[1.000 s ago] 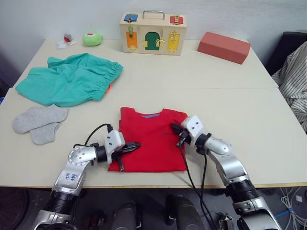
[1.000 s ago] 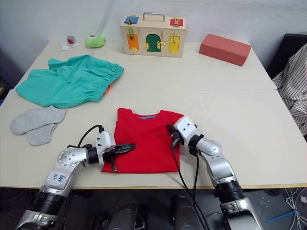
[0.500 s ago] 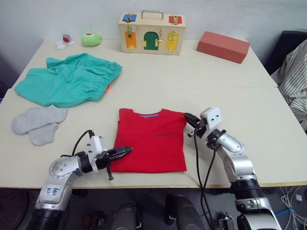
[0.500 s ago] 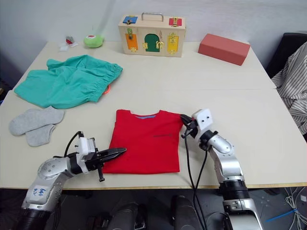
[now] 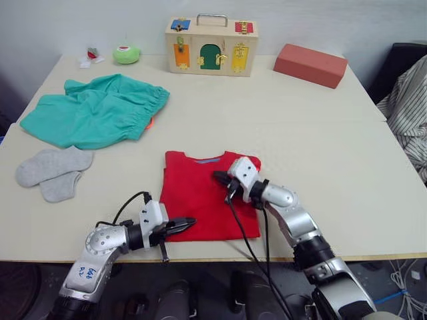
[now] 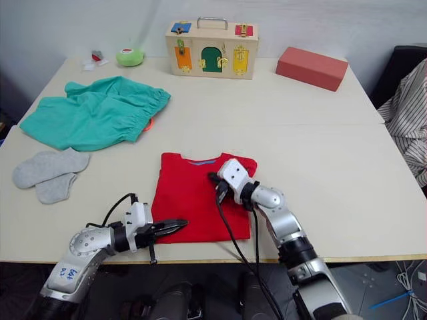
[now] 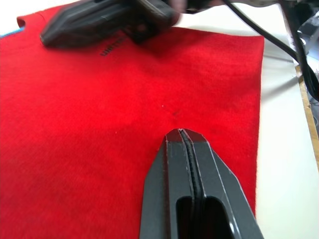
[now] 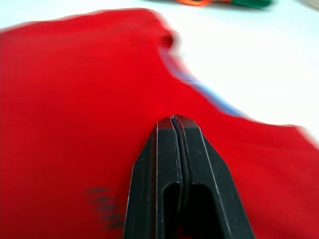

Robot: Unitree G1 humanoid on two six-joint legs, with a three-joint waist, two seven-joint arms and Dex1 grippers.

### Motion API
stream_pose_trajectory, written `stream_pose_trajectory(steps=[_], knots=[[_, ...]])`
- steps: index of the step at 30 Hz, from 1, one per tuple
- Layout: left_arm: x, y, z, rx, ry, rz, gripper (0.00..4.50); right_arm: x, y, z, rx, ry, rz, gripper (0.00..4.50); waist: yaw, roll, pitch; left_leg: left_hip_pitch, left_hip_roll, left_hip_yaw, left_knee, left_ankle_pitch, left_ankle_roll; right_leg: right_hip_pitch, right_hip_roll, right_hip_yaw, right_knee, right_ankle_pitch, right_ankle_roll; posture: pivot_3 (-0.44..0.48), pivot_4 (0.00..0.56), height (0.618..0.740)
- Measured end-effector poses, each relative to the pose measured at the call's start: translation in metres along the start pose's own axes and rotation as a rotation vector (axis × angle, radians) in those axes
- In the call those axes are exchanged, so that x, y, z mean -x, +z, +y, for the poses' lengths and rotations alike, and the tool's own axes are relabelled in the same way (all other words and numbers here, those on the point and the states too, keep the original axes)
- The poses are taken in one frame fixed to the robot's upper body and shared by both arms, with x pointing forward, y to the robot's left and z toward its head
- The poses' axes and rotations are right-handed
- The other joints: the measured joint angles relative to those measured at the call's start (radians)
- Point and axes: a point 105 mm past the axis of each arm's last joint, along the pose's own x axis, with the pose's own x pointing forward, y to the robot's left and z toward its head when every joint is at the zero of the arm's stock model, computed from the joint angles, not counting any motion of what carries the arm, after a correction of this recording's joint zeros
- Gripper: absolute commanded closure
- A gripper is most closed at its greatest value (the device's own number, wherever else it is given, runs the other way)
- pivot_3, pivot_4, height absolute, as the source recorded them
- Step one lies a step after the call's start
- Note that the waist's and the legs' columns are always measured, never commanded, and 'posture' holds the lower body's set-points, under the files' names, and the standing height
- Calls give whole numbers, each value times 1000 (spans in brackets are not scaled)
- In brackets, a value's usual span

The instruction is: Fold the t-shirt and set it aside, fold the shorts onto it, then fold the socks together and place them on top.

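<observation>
Near the table's (image 5: 347, 167) front edge lies the folded t-shirt (image 5: 197, 200). Left gripper (image 5: 189, 222), fingers pressed together, sits over its near left corner; right gripper (image 5: 218, 177), fingers likewise closed, sits over its far middle. Far left lie the shorts (image 5: 93, 113), with the socks (image 5: 53, 172) nearer.

T-shirt (image 5: 203, 197): bright red, folded into upright rectangle, laid flat near front table edge, neck with blue label turned toward far side; small dark print seen on upper part

Shorts (image 5: 97, 110): teal-green, unfolded, spread loosely on left part of table, gathered waistband turned toward centre, bit of orange drawstring seen at lower right edge; well apart from t-shirt

Socks (image 5: 53, 171): two, light grey, laid flat side by side, partly overlapped, just in front of shorts, left of t-shirt
</observation>
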Motion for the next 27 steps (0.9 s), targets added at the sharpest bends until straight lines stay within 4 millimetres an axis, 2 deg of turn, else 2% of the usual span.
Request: stream_pose_trajectory(steps=[5,11,17,19,22,23,25,27], knots=[[9,-4,0,12,36,-16,4500,4,-6,-25,-36,-148,-5,4478,-2,0,0,1,0,0,-2,0,0,0,0,0,0,0,0,0,150,740],[11,0,6,90,79,-106,4500,14,-12,-50,-85,-287,-28,4478,-1,0,0,1,0,0,-2,1,0,1,0,0,0,0,0,0,150,740],[12,27,28,177,92,-222,4500,29,-6,-61,-98,-271,-89,4478,0,0,0,1,0,0,-3,1,1,1,0,0,0,0,0,0,150,740],[5,38,34,153,76,-239,4500,37,5,-51,-67,-179,-129,4478,5,1,0,0,-1,0,-5,1,1,0,0,-1,1,0,0,0,150,740],[-11,58,59,56,85,-227,4500,49,26,1,46,112,-169,4478,8,1,0,0,-1,-2,-6,2,1,2,1,-3,-1,0,1,0,150,740],[-18,61,67,24,82,-212,4500,53,27,23,47,194,-174,4478,7,0,0,1,-2,-1,-8,2,1,3,1,-3,-1,0,1,0,150,740],[-30,58,72,7,76,-188,4500,58,20,50,12,282,-154,4478,3,0,-1,1,-2,0,-9,2,1,3,1,-3,-3,1,2,0,150,740],[-42,47,74,22,63,-159,4500,64,6,69,-30,337,-108,4478,1,0,0,1,-2,1,-9,2,2,3,2,-3,-3,1,2,0,150,740]])
